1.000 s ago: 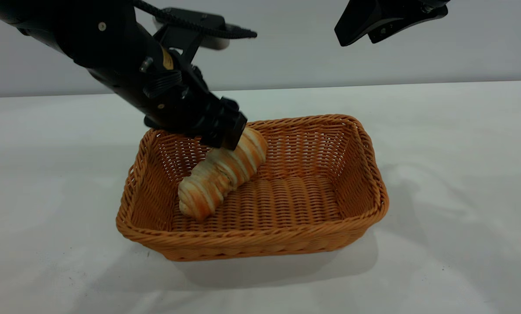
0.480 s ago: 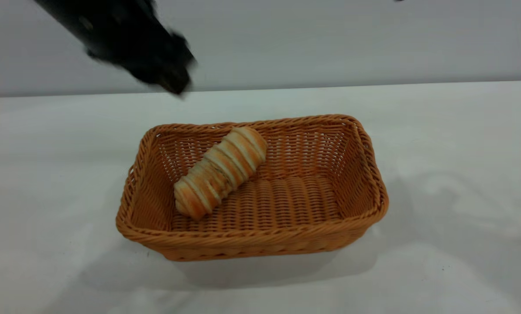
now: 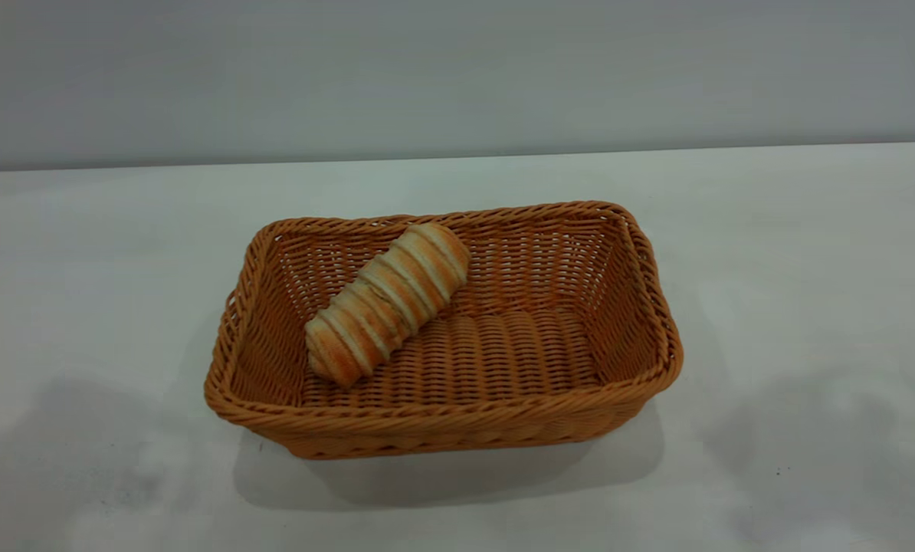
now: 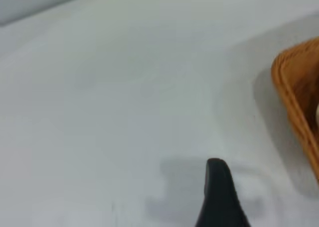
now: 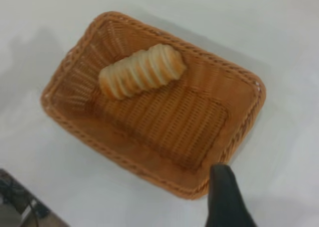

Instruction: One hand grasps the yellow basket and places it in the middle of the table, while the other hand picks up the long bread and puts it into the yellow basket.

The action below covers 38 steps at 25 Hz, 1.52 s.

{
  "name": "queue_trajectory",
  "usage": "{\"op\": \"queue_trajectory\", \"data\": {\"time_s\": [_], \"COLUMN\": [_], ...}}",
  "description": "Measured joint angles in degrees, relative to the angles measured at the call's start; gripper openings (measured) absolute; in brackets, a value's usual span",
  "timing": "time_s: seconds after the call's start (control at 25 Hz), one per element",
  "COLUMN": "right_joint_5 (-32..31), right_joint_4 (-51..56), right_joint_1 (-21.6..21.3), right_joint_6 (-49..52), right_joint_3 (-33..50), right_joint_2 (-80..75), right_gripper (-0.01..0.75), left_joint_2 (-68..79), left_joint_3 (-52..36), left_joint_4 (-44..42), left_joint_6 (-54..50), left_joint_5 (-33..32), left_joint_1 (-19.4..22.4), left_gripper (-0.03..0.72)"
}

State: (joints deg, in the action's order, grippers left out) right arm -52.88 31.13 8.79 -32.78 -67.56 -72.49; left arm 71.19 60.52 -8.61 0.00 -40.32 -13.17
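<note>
So your long bread [image 3: 387,303] sat diagonally in the yellow basket's [image 3: 457,418] left half, mid-desk [image 3: 795,253]. Only one fingertip [image 4: 219,187] of each hand showed, so released or clenched, can't tell.

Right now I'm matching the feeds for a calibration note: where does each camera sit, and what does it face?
Exterior view: in front of the table, angled down at the yellow basket holding the long bread; no arm shows.
Left wrist view: above bare table beside the basket's rim; one black fingertip shows.
Right wrist view: high over the basket, looking down; one fingertip shows.
All three views share the basket.
</note>
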Motion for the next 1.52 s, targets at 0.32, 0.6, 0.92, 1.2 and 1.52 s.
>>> {"op": "queue_trajectory", "data": {"time_s": [0.32, 0.6, 0.92, 1.2, 1.52], "right_joint_5": [-3.9, -10.1, -15.3, -16.9, -17.1], "right_joint_4": [-0.4, -0.9, -3.6, -6.9, -8.3], "right_joint_1": [0.0, 0.0, 0.0, 0.0, 0.0], "right_joint_6": [2.2, 3.5, 8.3, 13.9, 15.4], "right_joint_3": [4.0, 9.2, 15.7, 22.0, 29.7], "right_joint_2": [13.4, 25.1, 41.9, 52.8, 60.5], "right_gripper": [0.49, 0.49, 0.49, 0.49, 0.49], "left_joint_2": [-14.4, -29.7, -44.5, -57.0, -68.7], "left_joint_3": [0.0, 0.0, -4.5, -19.9, -32.2], "left_joint_4": [6.6, 15.3, 16.1, 14.6, 12.9], "left_joint_6": [7.3, 11.0, 11.1, 11.0, 10.4], "left_joint_5": [-19.6, -26.3, -26.6, -26.6, -25.7], "left_joint_1": [0.0, 0.0, -1.6, -2.1, -2.1], "left_gripper": [0.542, 0.542, 0.542, 0.541, 0.541]}}
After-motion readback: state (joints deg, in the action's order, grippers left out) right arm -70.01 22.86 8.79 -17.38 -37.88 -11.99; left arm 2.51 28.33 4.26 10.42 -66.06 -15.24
